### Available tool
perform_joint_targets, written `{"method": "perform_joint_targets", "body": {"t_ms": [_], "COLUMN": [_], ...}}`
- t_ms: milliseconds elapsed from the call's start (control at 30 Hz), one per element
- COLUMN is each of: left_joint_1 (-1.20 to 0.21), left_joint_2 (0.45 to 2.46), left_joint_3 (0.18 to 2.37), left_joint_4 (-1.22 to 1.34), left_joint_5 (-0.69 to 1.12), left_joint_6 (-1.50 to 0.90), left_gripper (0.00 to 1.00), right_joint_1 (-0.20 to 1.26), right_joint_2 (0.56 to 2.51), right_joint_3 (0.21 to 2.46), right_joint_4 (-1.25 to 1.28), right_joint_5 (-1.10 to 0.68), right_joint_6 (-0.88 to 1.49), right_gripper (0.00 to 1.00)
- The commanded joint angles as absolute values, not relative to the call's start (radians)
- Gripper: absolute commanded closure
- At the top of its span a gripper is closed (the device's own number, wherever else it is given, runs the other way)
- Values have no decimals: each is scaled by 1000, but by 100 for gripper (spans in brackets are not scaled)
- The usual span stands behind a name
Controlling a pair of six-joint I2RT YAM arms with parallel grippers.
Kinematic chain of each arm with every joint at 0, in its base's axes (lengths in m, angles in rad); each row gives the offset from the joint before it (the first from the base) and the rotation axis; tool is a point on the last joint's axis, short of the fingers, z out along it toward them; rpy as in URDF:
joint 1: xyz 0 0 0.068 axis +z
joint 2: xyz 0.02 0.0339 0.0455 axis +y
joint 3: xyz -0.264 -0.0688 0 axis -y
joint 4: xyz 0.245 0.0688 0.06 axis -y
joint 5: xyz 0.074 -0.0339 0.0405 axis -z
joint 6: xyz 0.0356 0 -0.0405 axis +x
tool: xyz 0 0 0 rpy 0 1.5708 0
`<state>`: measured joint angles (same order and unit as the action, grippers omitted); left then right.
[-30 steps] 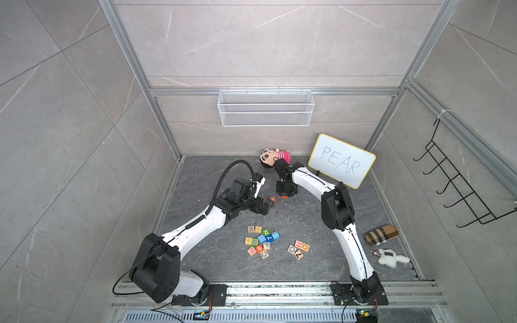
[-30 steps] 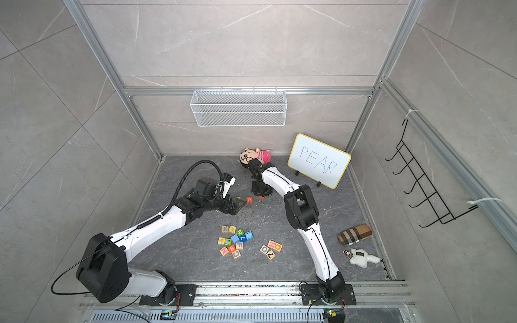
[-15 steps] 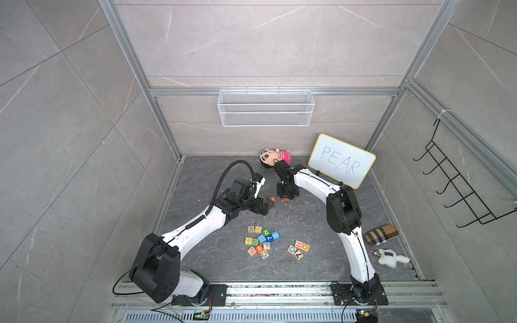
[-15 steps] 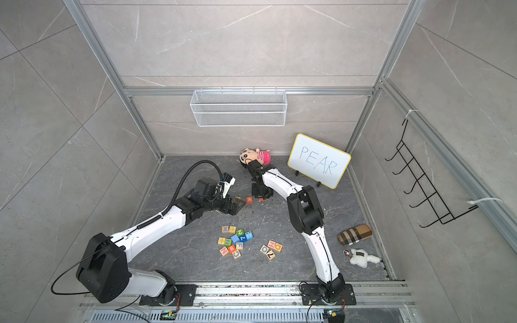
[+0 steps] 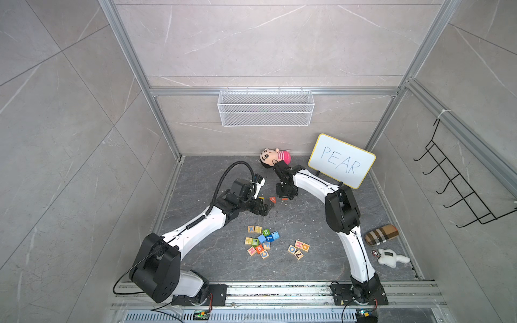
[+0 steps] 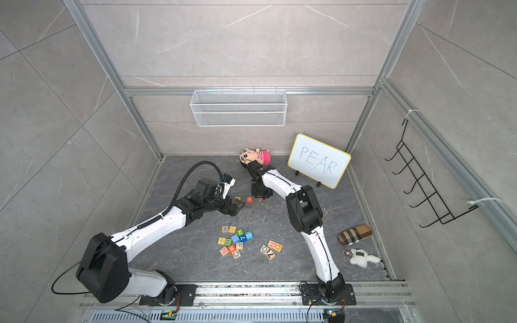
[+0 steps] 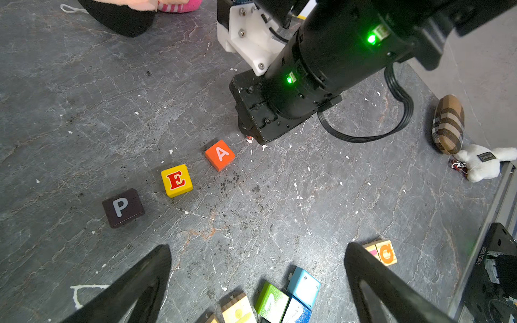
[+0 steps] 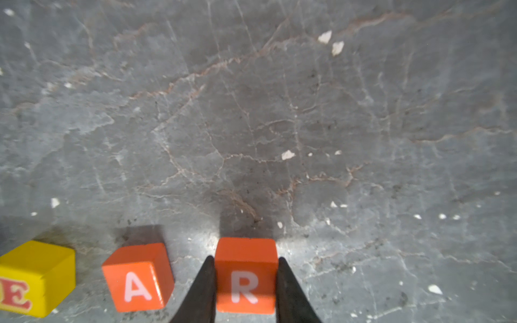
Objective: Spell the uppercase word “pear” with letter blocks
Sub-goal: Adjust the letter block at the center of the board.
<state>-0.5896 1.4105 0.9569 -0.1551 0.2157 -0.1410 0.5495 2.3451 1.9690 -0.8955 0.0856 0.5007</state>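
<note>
In the left wrist view a black P block [image 7: 123,207], a yellow E block [image 7: 176,180] and an orange-red A block [image 7: 220,154] lie in a slanting row on the dark floor. In the right wrist view my right gripper [image 8: 245,258] is shut on the red R block [image 8: 245,275], just beside the A block [image 8: 138,276] and level with it. The E block [image 8: 33,276] follows on the far side of the A. In both top views the right gripper [image 5: 286,193] points down next to the A block [image 5: 272,199]. My left gripper [image 7: 257,247] is open and empty, hovering short of the row.
A cluster of other letter cubes [image 5: 261,242] and four more cubes [image 5: 298,249] lie toward the front. The PEAR whiteboard [image 5: 341,160] and a doll [image 5: 274,157] stand at the back. A plaid pouch [image 5: 382,234] and a white plush [image 5: 390,257] lie at right.
The right arm's elbow has swung a little outward to the right while its gripper stays by the A block. The left arm has not moved.
</note>
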Motion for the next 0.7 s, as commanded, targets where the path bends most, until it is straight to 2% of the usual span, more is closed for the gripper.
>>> {"method": "perform_joint_targets", "body": {"t_ms": [0,667], "left_joint_1": [-592,-591], "left_joint_2": [1385,1377], "left_joint_3": [960,959], "left_joint_4": [-132,-134], "left_joint_5": [230,227], "left_joint_6": [-127,-124], "left_gripper": [0,0], "right_joint_1": [552,555], "right_joint_2": [2378,2362], "right_joint_3": [1982,1957], "right_joint_4": [-898,-904], "right_joint_5": [101,107], "right_joint_6": [483,473], "right_gripper": [71,71]}}
